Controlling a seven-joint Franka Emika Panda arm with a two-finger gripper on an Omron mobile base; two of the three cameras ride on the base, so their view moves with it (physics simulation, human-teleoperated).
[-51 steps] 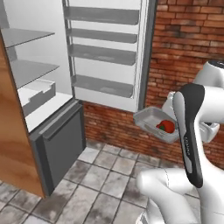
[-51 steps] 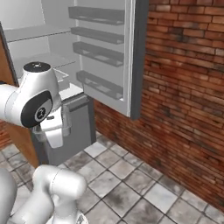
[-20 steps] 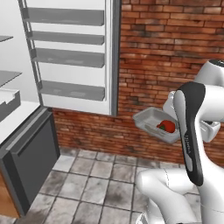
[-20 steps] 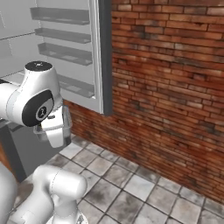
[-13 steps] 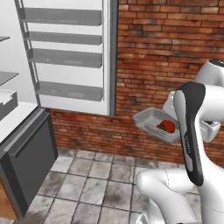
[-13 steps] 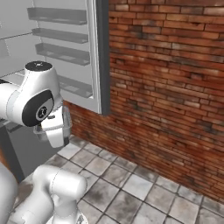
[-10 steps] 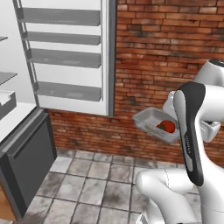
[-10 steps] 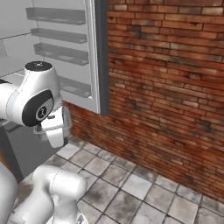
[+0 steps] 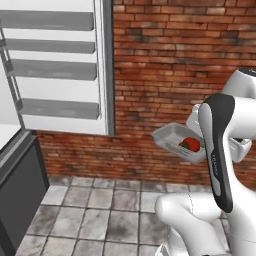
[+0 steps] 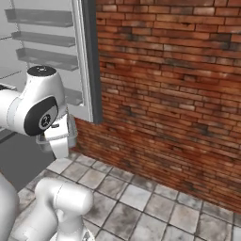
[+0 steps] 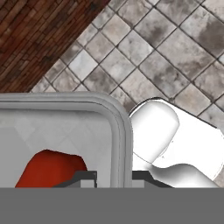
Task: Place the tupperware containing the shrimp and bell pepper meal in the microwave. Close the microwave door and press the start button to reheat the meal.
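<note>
The tupperware (image 9: 172,138) is a shallow grey-white tray held in the air in front of the brick wall, beside my white forearm. Inside it lies the red bell pepper (image 9: 190,145) of the meal; the shrimp is hidden. In the hand view my gripper (image 11: 114,177) is shut on the tupperware's rim (image 11: 123,144), one dark fingertip (image 11: 89,177) inside the tray next to the pepper (image 11: 50,168) and the other outside. The microwave and its door are out of view.
An open white fridge door (image 9: 60,75) with grey shelves stands at the left, and a dark lower fridge front (image 9: 17,200) sits below it. A red brick wall (image 9: 175,60) lies ahead. Grey floor tiles (image 9: 100,210) run beneath.
The whole picture has shifted: the fridge and its door slid left in both base views as the base moved. The tupperware stays in the gripper at the same spot.
</note>
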